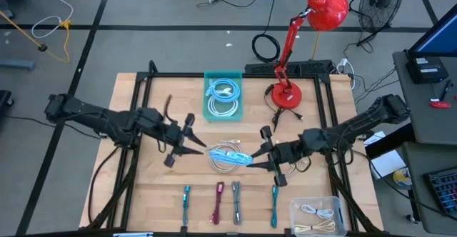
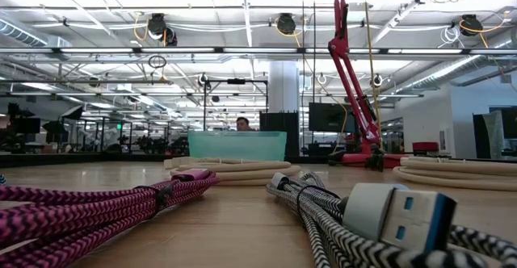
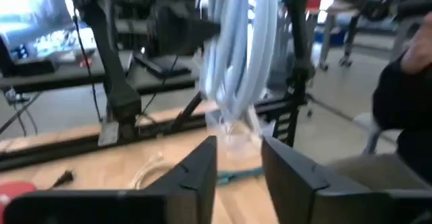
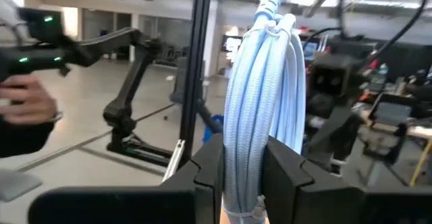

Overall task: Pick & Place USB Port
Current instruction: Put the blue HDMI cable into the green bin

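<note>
Right gripper [image 1: 255, 158] clamps the light-blue cable bundle [image 1: 239, 156]; left gripper [image 1: 202, 148] stands parted. Teal bin [image 1: 223, 75] holds coiled cables.

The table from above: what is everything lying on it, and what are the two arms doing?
Light blue cable bundle: one, table centre, held up by right gripper.
White cable coils: two, one under right arm, one at centre, beside it.
Teal tray: one, table's far side, holding pale blue coils.
Clear bin: one, near right corner, cream cables inside.
Bundled cables: four, teal, magenta, grey, teal, front row.
Desk lamp: one, red, far right.
Left gripper: open, beside the bundle.
Right gripper: shut on the bundle.
</note>
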Action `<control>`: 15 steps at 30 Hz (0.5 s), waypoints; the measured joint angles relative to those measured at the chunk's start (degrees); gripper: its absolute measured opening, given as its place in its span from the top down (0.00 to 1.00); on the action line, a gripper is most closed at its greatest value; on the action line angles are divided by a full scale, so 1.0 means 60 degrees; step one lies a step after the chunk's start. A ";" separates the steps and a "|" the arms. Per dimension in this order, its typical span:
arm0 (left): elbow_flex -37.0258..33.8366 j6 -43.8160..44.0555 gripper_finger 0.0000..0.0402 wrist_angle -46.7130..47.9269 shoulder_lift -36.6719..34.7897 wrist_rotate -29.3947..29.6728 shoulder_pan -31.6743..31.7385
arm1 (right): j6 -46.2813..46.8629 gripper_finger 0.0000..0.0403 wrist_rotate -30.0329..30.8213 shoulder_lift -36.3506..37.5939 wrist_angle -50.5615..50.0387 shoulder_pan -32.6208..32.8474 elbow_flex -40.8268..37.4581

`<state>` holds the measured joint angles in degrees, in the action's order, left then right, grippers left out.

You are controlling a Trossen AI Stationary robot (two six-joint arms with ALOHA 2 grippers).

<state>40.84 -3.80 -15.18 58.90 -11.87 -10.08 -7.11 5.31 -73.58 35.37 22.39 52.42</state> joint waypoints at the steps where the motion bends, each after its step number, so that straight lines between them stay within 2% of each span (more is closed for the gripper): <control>1: 0.0000 -0.0039 0.65 -0.0077 0.0202 0.0237 -0.0093 | -0.0044 0.86 0.0103 0.0000 0.0184 0.0063 -0.0083; 5: 0.0000 -0.0129 0.48 -0.0929 0.1010 0.0846 -0.0293 | 0.0021 0.86 0.0109 0.0004 0.0706 0.0044 -0.0348; 9: 0.0000 -0.0384 0.33 -0.1669 0.1390 0.0986 -0.0307 | 0.0320 0.86 0.0111 0.0004 0.0701 -0.0107 -0.0493; 15: 0.0000 -0.0587 0.20 -0.2506 0.1253 0.0986 -0.0369 | 0.0366 0.86 0.0096 0.0044 0.0707 -0.0113 -0.0561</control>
<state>40.84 -7.32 -30.21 66.42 -5.96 -12.29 -4.91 5.88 -73.32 39.61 21.71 49.06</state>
